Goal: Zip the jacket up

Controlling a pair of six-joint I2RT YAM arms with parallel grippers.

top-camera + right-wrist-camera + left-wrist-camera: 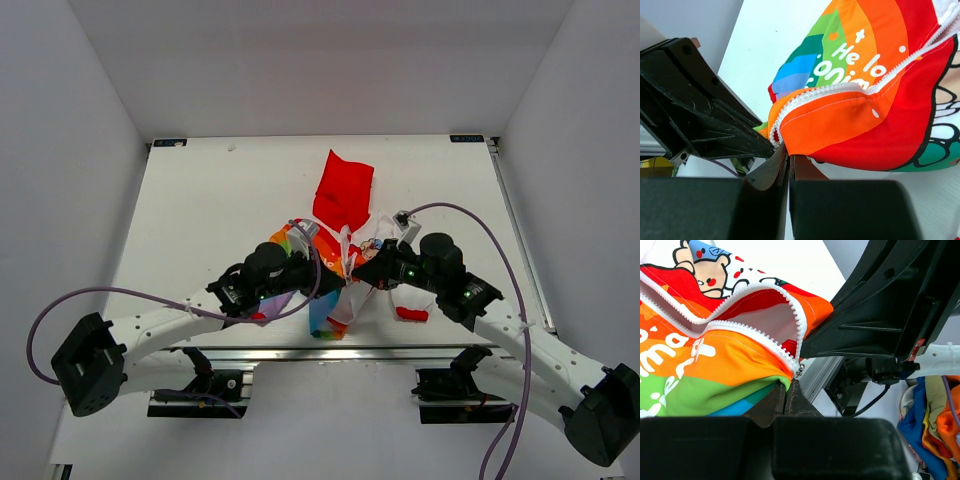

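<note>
Jacket lies mid-scene on the desk, red hood far, front unzipped. Left gripper is clenched on the rainbow hem beside the zipper foot. Right gripper pinches the opposite hem, seemingly at its zipper end.

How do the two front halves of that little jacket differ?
The rainbow half has coloured stripes with white lettering; the cartoon half shows a bear print. The left tool pinches the rainbow half, the right tool the cartoon half. Both are edged with white zipper teeth, unjoined.
</note>
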